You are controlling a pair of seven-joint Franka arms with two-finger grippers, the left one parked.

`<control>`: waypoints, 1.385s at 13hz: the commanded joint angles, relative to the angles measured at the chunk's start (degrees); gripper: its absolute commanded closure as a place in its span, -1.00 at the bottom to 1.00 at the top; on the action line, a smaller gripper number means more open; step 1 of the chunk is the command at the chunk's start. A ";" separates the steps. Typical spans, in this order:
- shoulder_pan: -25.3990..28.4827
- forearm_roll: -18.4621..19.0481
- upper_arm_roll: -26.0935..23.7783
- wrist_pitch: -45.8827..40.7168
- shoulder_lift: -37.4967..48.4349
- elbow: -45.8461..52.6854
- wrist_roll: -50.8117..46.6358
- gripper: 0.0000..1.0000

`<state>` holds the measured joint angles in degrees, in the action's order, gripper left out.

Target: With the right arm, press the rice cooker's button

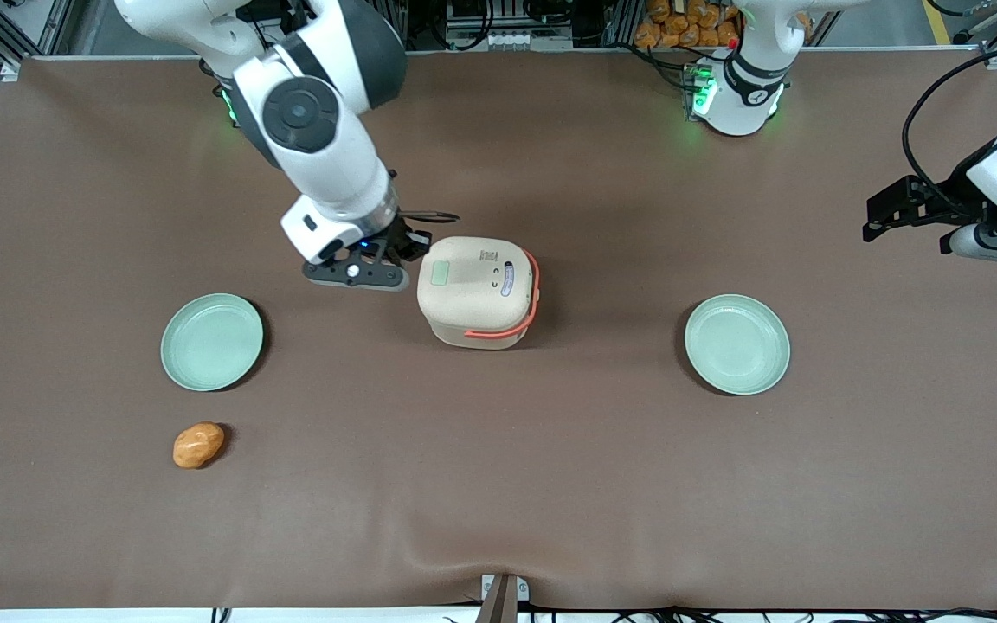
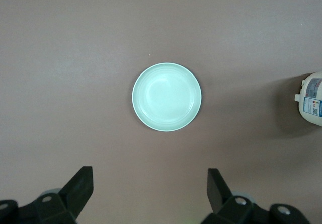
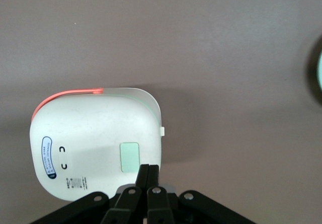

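- The right arm (image 1: 317,121) reaches down over the brown surface (image 1: 498,484), and its claw (image 3: 148,176) sits at the edge of the rice cooker (image 1: 477,292), on the side toward the working arm's end.
- In the right wrist view the two black fingers (image 3: 143,175) are pressed together with no gap between them, holding nothing; their tips lie over the lid's edge, just beside the pale green square panel (image 3: 130,157).
- The rice cooker stands upright with its lid closed, right next to the claw and slightly nearer the front camera than it (the coral-orange handle band (image 1: 532,298) runs along the sides away from the claw).
- A small tab (image 3: 162,131) sticks out from the cooker's side, close to the fingertips.
- One pale green plate (image 1: 211,342) lies near the claw, nearer the front camera and toward the working arm's end.
- A bread roll (image 1: 198,445) lies nearer the camera still, just past that plate.
- A second green plate (image 1: 736,344) lies well apart from the claw, toward the parked arm's end, with the cooker between them.
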<state>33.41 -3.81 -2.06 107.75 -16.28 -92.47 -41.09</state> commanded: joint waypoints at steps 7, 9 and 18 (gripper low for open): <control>2.01 1.44 -1.89 9.06 -2.79 -6.14 -3.91 1.00; 2.09 1.52 -1.98 9.75 -3.06 -7.10 -3.91 1.00; 2.09 2.05 -2.86 15.56 -5.43 -9.75 -4.96 1.00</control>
<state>35.46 -2.82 -4.18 119.96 -20.10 -101.16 -44.45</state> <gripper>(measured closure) 0.991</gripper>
